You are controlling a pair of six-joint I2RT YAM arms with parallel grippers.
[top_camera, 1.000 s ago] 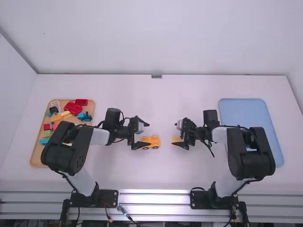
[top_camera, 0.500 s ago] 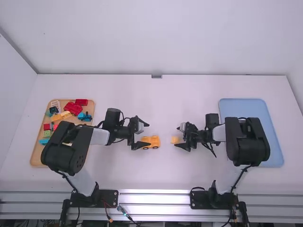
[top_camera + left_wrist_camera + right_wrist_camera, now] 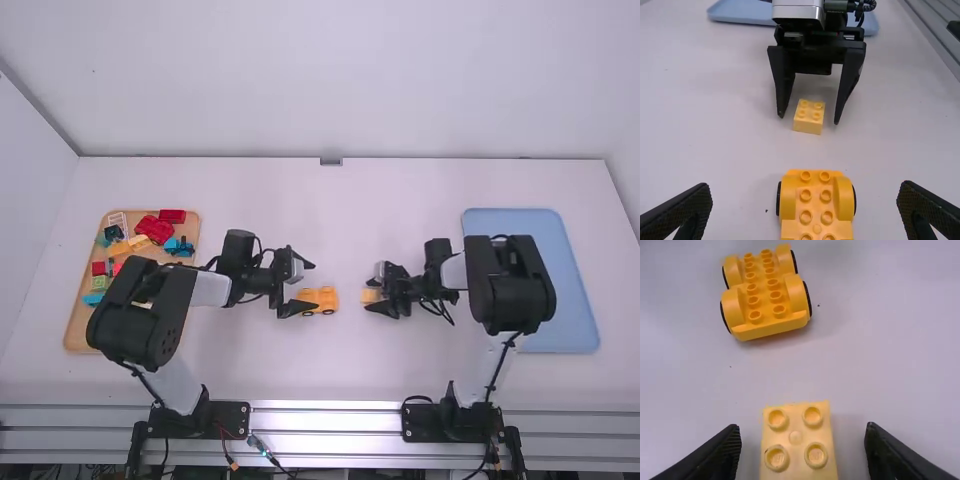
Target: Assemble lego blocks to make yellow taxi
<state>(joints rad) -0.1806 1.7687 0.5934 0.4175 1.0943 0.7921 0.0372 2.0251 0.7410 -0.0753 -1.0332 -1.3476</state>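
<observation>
Pickup step: right gripper (image 3: 803, 428) has fingers spread either side of the small yellow block (image 3: 796, 452), apparently not touching it, so next close and lift, then seat it on the wheeled base (image 3: 763, 297) between left gripper's (image 3: 806, 188) spread fingers.

High cam: far, above and behind, looks forward-down over table (image 3: 300, 200). Wrist cams: close, facing inward; both catch wheeled base (image 3: 816, 210), small block (image 3: 808, 125). Right's probably steeper.
</observation>
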